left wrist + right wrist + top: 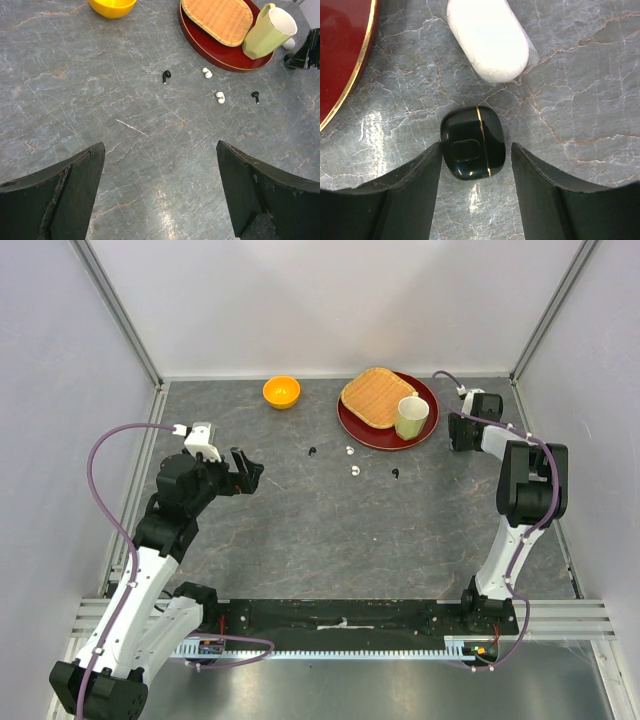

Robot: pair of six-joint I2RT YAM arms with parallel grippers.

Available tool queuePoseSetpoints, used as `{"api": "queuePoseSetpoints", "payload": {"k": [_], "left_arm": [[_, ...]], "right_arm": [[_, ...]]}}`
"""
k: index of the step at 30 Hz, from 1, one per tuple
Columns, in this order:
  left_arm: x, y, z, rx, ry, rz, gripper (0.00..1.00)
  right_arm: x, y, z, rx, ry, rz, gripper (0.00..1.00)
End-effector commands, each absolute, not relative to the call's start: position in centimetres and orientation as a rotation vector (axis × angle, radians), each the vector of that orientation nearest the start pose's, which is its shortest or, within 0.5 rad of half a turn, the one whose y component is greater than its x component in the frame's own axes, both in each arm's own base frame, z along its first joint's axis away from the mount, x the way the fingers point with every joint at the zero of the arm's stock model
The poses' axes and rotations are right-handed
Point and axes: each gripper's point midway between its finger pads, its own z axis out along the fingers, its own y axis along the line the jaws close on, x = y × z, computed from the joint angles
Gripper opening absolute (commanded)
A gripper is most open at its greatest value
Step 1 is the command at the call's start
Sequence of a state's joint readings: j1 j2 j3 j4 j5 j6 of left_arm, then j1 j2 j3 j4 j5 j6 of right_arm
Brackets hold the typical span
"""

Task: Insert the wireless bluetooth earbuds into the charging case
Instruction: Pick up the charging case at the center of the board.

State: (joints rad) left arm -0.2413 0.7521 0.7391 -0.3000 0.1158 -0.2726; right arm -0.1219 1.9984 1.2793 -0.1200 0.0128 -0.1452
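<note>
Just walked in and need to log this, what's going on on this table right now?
The right gripper is open, its fingers straddling a black charging case beside a white case. The left gripper hovers open above the table. Four earbuds, two black and two white, lie loose near the red plate; none is in a case.

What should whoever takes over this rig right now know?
Left gripper: open, empty, hovering short of the buds.
Right gripper: open, fingers either side of the black case, not clamped. The white case lies just beyond it.
Black buds and white buds lie loose on the table near the plate.
Done: nothing inserted; the black case looks closed.
Left: grip and open a case, then seat the buds.
</note>
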Motion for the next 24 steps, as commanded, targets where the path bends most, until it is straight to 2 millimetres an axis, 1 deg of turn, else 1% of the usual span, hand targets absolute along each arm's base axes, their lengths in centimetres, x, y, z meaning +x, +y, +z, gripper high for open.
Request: {"api": "queuePoseSetpoints", "payload": {"k": [1, 7, 10, 11, 12, 13, 14, 15, 16, 17, 18, 19, 20, 21, 22, 23, 24], "left_arm": [[28.0, -10.4, 24.6, 0.036, 1.886, -0.499, 0.98], [28.1, -10.4, 24.6, 0.035, 1.887, -0.496, 0.98], [28.1, -10.4, 24.6, 0.034, 1.887, -0.498, 0.98], [28.1, -10.5, 24.6, 0.037, 1.889, -0.500, 0.98], [28.1, -10.4, 24.5, 0.035, 1.889, -0.499, 0.98], [28.1, -10.5, 24.7, 0.031, 1.883, -0.503, 0.98], [28.1, -10.5, 24.8, 0.030, 1.879, -0.507, 0.98], [28.2, -10.5, 25.2, 0.030, 1.859, -0.511, 0.98], [28.3, -10.5, 25.1, 0.012, 1.855, -0.514, 0.98], [28.4, -10.4, 25.2, -0.006, 1.848, -0.514, 0.98], [28.7, -10.1, 25.5, -0.032, 1.828, -0.504, 0.98], [28.8, -10.0, 25.7, -0.073, 1.821, -0.515, 0.98], [28.9, -9.6, 25.7, -0.116, 1.814, -0.515, 0.98], [29.2, -9.3, 25.7, -0.174, 1.807, -0.516, 0.98], [29.1, -9.3, 26.0, -0.174, 1.801, -0.524, 0.98], [29.1, -9.6, 26.3, -0.156, 1.798, -0.538, 0.98], [28.7, -10.5, 26.2, -0.092, 1.809, -0.574, 0.98]], "right_arm": [[48.8, -6.8, 2.1, -0.044, 2.443, -0.131, 0.64], [48.6, -6.8, 1.8, -0.046, 2.458, -0.129, 0.56], [48.5, -6.8, 1.7, -0.046, 2.463, -0.129, 0.47], [48.4, -6.8, 1.7, -0.044, 2.466, -0.128, 0.40], [48.2, -6.7, 1.8, -0.043, 2.466, -0.125, 0.36], [48.1, -6.3, 1.9, -0.045, 2.464, -0.095, 0.35], [47.8, -6.1, 2.2, -0.045, 2.458, -0.084, 0.27], [47.8, -5.8, 2.4, -0.047, 2.452, -0.067, 0.23], [47.5, -5.6, 2.5, -0.037, 2.452, -0.055, 0.20], [47.6, -5.5, 3.7, -0.033, 2.423, -0.052, 0.19], [47.4, -5.2, 4.2, -0.031, 2.410, -0.029, 0.15], [46.7, -5.0, 4.1, -0.022, 2.413, -0.017, 0.12], [46.9, -4.8, 6.0, -0.017, 2.361, -0.011, 0.11], [46.7, -4.4, 6.7, -0.020, 2.340, 0.010, 0.10], [45.8, -4.1, 6.5, -0.010, 2.346, 0.028, 0.10], [45.8, -3.9, 8.5, -0.009, 2.288, 0.032, 0.10], [45.4, -3.8, 9.1, -0.007, 2.269, 0.039, 0.10]]}}
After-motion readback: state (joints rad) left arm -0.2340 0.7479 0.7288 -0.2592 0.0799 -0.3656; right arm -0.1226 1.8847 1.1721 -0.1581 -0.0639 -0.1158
